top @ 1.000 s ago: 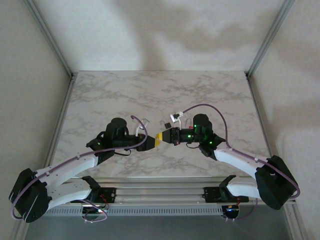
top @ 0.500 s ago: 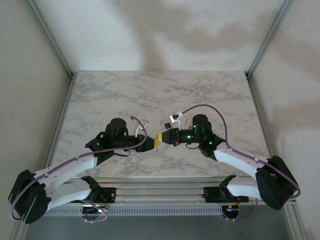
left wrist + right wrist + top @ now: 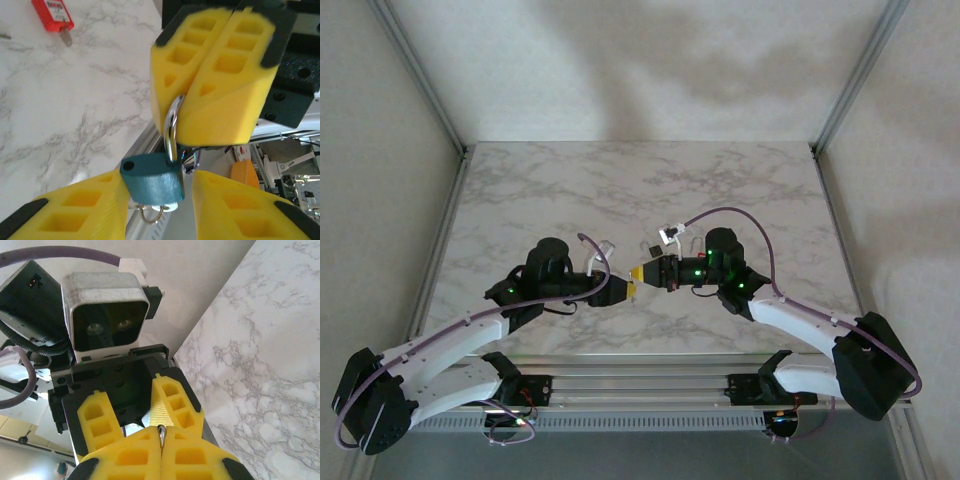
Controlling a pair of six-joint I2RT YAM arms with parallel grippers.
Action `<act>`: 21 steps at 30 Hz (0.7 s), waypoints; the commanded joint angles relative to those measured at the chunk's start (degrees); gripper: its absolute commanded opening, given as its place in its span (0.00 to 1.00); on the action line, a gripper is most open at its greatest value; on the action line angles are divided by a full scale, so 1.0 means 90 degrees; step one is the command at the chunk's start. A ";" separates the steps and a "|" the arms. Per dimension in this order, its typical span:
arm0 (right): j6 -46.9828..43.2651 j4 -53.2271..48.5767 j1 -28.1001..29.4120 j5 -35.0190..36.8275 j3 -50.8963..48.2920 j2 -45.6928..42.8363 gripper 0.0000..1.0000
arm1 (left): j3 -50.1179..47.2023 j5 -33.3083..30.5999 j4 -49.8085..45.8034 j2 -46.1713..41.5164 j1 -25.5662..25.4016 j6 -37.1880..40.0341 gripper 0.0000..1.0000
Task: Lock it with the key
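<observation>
The marble table point(image 3: 520, 200) is the largest surface. From the aluminium rail point(image 3: 650, 362) at its near edge you see the left arm point(image 3: 450, 335) and the right arm point(image 3: 800, 318) reach inward and meet nose to nose above the table's middle, with a purple cable point(image 3: 740, 215) looping over the right one. The right gripper point(image 3: 172, 117) has its yellow fingers pressed together on the steel shackle point(image 3: 171, 130), and they cover the top of it. In the right wrist view a sliver of metal shows in the seam between the pads, and the silver camera housing point(image 3: 107, 310) of the left wrist sits directly behind. The left gripper point(image 3: 157, 177) has its fingers apart on either side of the teal padlock point(image 3: 152, 180), which hangs from the shackle in the air, off the table. One finger meets a corner of the body, while the other stands clear across a narrow gap, so nothing is clamped here. A red padlock point(image 3: 51, 14) lies flat on the marble, well apart from the teal padlock. A small metal ring point(image 3: 150, 216) hangs under the padlock's body beside a pale round part. Whether a key sits in the lock there, you cannot tell.
</observation>
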 commanded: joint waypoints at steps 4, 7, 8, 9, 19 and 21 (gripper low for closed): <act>-0.0094 0.0000 -0.0043 0.0201 0.0100 0.0003 0.00 | 0.0501 -0.0097 -0.0870 0.0021 -0.0105 0.0435 0.37; -0.0089 -0.0001 -0.0036 0.0208 0.0112 0.0018 0.00 | 0.0551 -0.0153 -0.0931 -0.0008 -0.0097 0.0469 0.36; -0.0095 -0.0001 -0.0036 0.0203 0.0109 0.0021 0.00 | 0.0550 -0.0160 -0.0912 -0.0043 -0.0099 0.0469 0.36; -0.0095 -0.0001 -0.0036 0.0209 0.0111 0.0018 0.00 | 0.0546 -0.0173 -0.0877 -0.0085 -0.0096 0.0450 0.35; -0.0086 0.0038 -0.0036 0.0194 0.0111 0.0079 0.00 | 0.0378 -0.0022 -0.0127 -0.0581 -0.0053 0.0057 0.27; -0.0072 0.0048 -0.0035 0.0202 0.0101 0.0081 0.00 | 0.0347 0.0027 0.0005 -0.0675 -0.0030 -0.0037 0.27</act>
